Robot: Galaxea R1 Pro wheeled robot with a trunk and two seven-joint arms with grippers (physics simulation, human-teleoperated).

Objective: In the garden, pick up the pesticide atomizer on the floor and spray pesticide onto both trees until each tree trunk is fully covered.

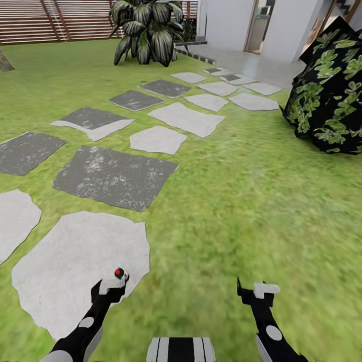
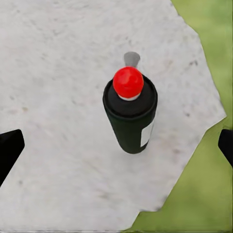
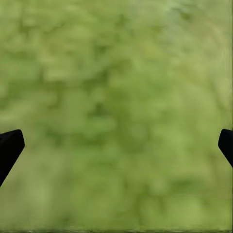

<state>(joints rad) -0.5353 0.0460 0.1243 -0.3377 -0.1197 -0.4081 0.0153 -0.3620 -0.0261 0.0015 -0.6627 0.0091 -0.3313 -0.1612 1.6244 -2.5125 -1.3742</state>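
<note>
The pesticide atomizer, a dark green bottle with a red spray top and a white label, stands upright on a pale stone slab. My left gripper hangs above it, open wide, its black fingertips far apart on either side and not touching it. From the head, the red top peeks out just beyond the left gripper. My right gripper is open over bare grass. A grey-brown wedge at the far left looks like a tree trunk's foot.
Grey and pale stepping stones run across the lawn toward the white house. A palm-like plant stands at the back, a dark leafy bush at the right. A slatted wooden fence closes the back left.
</note>
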